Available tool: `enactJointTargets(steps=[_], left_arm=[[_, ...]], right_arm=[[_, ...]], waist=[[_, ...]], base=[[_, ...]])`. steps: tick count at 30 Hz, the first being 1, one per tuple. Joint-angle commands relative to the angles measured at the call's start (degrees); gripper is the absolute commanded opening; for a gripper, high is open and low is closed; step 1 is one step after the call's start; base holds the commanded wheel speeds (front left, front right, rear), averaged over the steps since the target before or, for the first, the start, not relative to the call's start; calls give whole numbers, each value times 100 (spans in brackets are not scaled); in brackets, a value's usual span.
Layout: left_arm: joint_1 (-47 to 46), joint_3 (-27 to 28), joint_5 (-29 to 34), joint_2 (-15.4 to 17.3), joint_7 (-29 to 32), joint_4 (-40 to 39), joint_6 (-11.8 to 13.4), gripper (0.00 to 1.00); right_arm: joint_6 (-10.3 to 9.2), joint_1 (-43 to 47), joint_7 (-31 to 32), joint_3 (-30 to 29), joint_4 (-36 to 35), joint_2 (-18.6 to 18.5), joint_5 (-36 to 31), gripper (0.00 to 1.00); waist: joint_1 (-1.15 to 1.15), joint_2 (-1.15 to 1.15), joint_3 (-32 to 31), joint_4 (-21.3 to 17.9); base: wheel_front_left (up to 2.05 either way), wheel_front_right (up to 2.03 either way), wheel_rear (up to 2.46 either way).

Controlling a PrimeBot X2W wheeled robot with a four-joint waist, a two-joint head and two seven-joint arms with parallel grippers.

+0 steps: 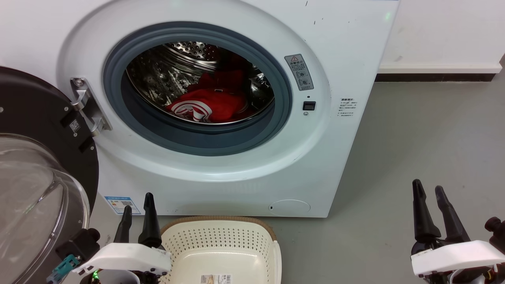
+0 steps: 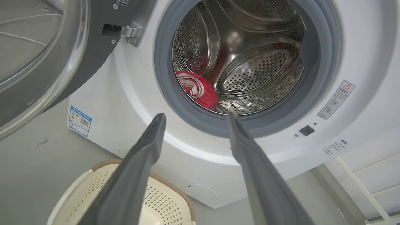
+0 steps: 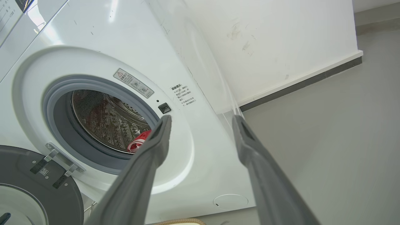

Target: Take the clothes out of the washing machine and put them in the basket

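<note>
Looking into the perforated steel drum (image 1: 189,51) of the washing machine (image 1: 347,59), upper centre, you see the clothes (image 1: 221,103) lying low: crumpled red fabric, white-striped, its rear lost in shadow. The cream hole-dotted basket (image 1: 221,236) is cut off at the bottom edge. Your left gripper (image 1: 138,203) and right gripper (image 1: 428,186) hold nothing, fingers spread.

Grey floor (image 1: 426,138), white wall (image 1: 446,31), dark skirting (image 1: 434,77)
</note>
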Motion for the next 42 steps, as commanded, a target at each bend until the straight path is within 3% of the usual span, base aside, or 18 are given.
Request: enactJointTargets(steps=[1, 42], left_arm=[[-8, -28, 225, 12, -73, -98, 42, 100], [223, -264, 2232, 14, -626, -247, 163, 100]], right_arm=[[0, 26, -70, 8, -125, -10, -254, 100], [-1, 334, -632, 106, -571, -7, -2604, 100]], waist=[[0, 0, 4, -3], [0, 0, 48, 12]], base=[[0, 0, 0], [0, 0, 0]])
